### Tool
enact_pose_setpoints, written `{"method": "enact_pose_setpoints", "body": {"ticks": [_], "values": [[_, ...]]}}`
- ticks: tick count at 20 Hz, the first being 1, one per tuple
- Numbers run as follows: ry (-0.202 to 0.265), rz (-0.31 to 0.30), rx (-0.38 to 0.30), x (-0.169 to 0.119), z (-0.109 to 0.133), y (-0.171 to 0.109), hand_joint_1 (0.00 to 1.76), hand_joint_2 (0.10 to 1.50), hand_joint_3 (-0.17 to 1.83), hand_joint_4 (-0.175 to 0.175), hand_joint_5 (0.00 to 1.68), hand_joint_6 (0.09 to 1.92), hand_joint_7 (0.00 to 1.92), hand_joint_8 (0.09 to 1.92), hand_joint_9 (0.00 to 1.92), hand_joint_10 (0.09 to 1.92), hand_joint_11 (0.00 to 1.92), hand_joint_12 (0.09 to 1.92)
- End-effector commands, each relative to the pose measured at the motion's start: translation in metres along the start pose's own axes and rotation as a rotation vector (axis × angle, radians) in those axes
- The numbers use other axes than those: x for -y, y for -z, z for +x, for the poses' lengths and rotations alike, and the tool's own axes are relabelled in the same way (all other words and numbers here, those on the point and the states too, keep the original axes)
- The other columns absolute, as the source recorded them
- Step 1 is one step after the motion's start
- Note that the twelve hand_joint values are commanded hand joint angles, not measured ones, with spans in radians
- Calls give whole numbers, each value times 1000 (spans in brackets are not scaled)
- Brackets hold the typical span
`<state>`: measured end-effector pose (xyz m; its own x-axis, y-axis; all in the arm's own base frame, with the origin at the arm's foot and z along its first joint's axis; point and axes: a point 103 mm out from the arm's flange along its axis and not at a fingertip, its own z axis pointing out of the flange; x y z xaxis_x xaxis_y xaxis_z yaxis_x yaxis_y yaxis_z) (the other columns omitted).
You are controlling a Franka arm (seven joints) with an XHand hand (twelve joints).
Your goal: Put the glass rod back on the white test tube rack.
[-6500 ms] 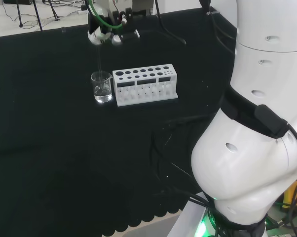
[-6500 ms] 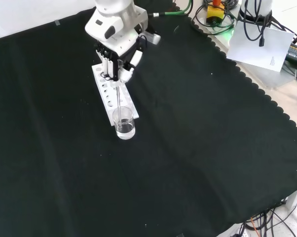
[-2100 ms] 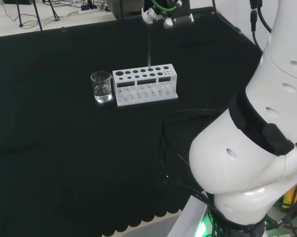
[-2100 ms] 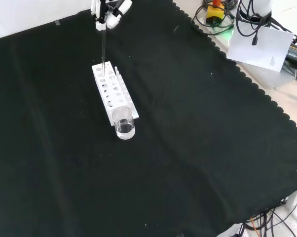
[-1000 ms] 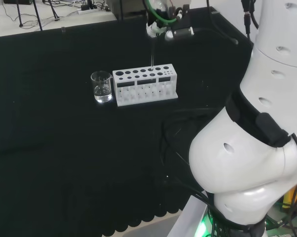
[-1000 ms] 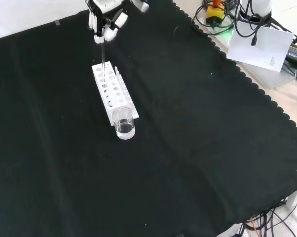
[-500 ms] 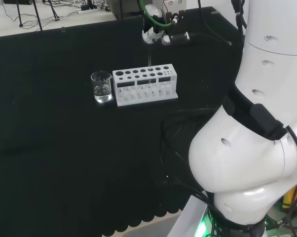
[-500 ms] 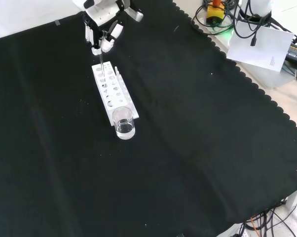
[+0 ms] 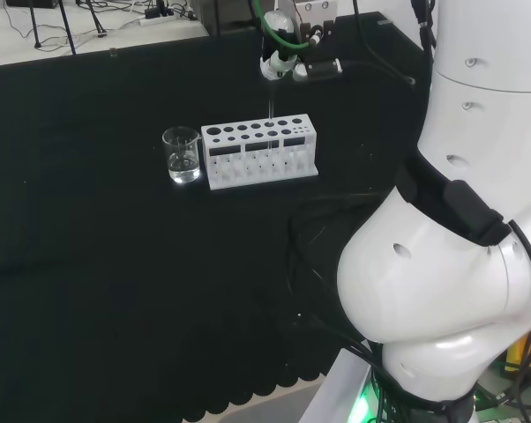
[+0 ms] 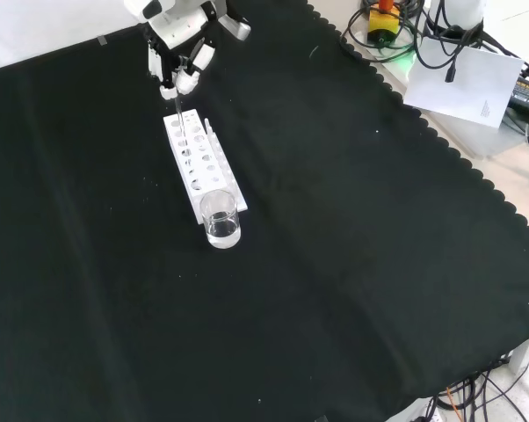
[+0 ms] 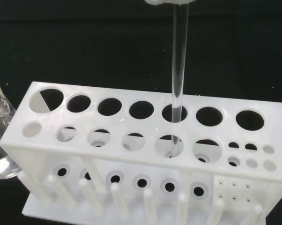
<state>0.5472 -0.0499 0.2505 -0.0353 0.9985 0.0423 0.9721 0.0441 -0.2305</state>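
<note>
Wrist view: clear, straight glass rod (image 11: 179,79) enters the white rack (image 11: 131,136).

bench w/ black cloth (image 10: 352,229), scalloped edge at right in front view. on it: white test tube rack (image 10: 201,163) and, touching its near end in front view, a clear glass beaker (image 10: 221,220) w/ some clear liquid.
</note>
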Motion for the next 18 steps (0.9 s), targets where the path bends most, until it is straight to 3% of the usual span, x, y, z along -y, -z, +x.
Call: {"method": "enact_pose_setpoints", "body": {"ticks": [1,2,3,7,11,18], "values": [[12,72,14,-3,4,0,1316,1087,-175,-175,1399,87,1210,950,1592,881,1656,626],[17,99,32,-5,5,0,1317,1067,-175,-156,1418,87,1279,781,1605,875,1668,626],[10,133,53,-5,7,1,1374,993,-175,-160,1356,87,1202,707,1632,849,1692,669],[-4,176,71,-8,13,5,1486,851,-175,-175,950,87,802,804,1682,779,1723,852],[-28,176,83,-10,16,10,1492,814,-175,-151,575,87,512,865,1659,765,1734,889],[-37,171,98,-9,10,18,1493,807,-175,-134,454,87,402,867,1642,754,1723,894]]}}
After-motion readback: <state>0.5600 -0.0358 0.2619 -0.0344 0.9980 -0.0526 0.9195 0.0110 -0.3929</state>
